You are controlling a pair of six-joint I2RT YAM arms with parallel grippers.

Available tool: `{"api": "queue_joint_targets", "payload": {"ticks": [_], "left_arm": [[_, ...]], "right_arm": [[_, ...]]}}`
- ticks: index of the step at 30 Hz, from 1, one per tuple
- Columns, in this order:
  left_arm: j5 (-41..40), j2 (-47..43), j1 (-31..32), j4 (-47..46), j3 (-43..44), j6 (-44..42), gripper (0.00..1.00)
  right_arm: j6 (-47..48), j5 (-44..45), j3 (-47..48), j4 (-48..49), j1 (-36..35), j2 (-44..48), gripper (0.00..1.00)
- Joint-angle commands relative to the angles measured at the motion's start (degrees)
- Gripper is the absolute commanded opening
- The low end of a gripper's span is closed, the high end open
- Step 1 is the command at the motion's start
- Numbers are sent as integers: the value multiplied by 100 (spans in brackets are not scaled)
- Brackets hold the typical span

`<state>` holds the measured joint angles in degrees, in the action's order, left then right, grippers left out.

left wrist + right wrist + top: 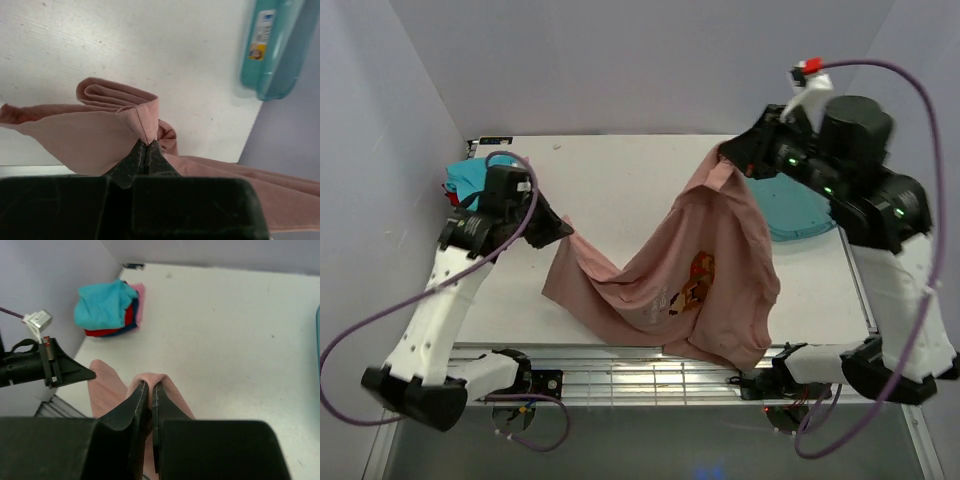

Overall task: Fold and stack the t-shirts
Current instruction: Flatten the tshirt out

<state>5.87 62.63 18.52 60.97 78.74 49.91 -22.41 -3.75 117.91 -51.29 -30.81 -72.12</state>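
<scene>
A dusty-pink t-shirt (705, 275) with an orange-brown print hangs between both arms above the white table (620, 180). My left gripper (563, 231) is shut on its ribbed edge (145, 120) low at the left. My right gripper (728, 155) is shut on another edge (152, 379), lifted high at the right, and the cloth drapes down over the table's front edge. A pile of folded t-shirts (472, 180), teal on top of red and dark blue (107, 310), lies in the far-left corner behind the left arm.
A translucent blue-green plastic tray (798, 208) lies on the right side of the table, partly under the right arm, and shows at the upper right of the left wrist view (272, 45). A wire rack (650, 372) runs along the table's front edge. Purple-grey walls enclose the table.
</scene>
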Motion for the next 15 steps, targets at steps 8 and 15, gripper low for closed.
{"api": "queue_joint_targets", "payload": {"ticks": [8, 15], "left_arm": [[424, 3666, -51, -797, 4108, -711, 0], [319, 4058, -332, -1761, 5868, -447, 0]], "right_arm": [[904, 2097, 2084, 486, 303, -2605, 8], [1528, 1650, 1341, 2833, 778, -2158, 8]]}}
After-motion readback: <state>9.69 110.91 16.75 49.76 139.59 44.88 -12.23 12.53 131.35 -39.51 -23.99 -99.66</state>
